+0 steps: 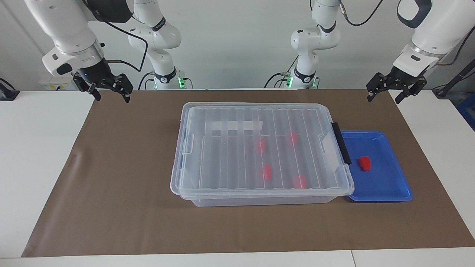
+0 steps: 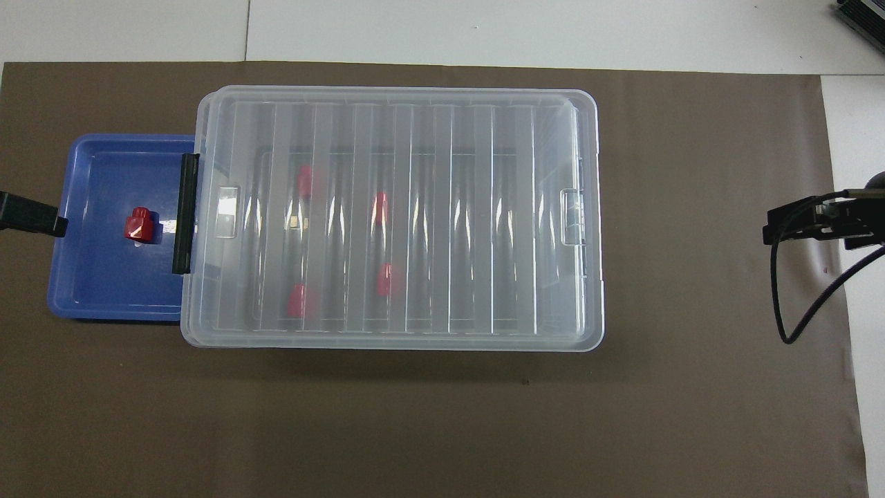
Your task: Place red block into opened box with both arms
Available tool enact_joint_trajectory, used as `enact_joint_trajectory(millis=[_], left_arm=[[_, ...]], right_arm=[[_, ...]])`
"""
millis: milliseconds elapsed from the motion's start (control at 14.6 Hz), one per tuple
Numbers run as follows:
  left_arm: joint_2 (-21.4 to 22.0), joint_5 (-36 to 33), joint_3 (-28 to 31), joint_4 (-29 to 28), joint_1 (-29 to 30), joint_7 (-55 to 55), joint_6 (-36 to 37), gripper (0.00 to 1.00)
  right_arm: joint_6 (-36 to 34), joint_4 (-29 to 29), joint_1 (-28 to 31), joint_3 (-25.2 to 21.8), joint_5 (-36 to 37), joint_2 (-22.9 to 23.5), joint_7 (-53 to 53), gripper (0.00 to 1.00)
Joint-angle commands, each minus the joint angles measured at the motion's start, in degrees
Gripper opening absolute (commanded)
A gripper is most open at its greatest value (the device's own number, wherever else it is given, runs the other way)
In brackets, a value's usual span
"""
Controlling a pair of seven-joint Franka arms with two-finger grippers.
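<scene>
One red block (image 1: 364, 163) (image 2: 140, 225) lies in the shallow blue tray (image 1: 393, 185) (image 2: 90, 290). The tray sits against the box (image 1: 259, 148) (image 2: 394, 214), at the end toward the left arm. The see-through ribbed lid lies flat on the box, and several more red blocks show through it. A black clip handle (image 1: 341, 142) is on the box's tray end. My left gripper (image 1: 384, 98) hangs open in the air over the mat's side edge beside the tray end. My right gripper (image 1: 112, 97) hangs open over the opposite side edge. Neither holds anything.
A brown mat (image 1: 122, 193) covers most of the white table (image 1: 33, 167). Bare mat stretches between the box and the right arm's end, and along the edge farthest from the robots. A black cable (image 2: 795, 304) hangs by the right gripper.
</scene>
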State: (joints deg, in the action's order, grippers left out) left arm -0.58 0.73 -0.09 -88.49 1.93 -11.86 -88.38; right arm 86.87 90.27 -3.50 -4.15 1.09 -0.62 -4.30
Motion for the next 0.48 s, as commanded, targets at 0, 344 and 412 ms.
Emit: enact_joint_trajectory(millis=[0, 344, 412], left_arm=[[1.3, -1.1, 0.0, -1.3, 0.0, 0.7, -0.7, 1.0], [1.3, -1.1, 0.0, -1.3, 0.0, 0.7, -0.7, 1.0], [1.3, -1.1, -0.1, -1.3, 0.0, 0.7, -0.7, 1.0]], right_arm=[[0.3, 1.3, 0.6, 0.2, -0.9, -1.3, -0.9, 1.0], [3.1, 3.1, 0.6, 0.3, -1.1, -1.6, -1.8, 1.0], [4.8, 4.2, 0.2, 0.3, -1.1, -2.0, -1.9, 1.0]])
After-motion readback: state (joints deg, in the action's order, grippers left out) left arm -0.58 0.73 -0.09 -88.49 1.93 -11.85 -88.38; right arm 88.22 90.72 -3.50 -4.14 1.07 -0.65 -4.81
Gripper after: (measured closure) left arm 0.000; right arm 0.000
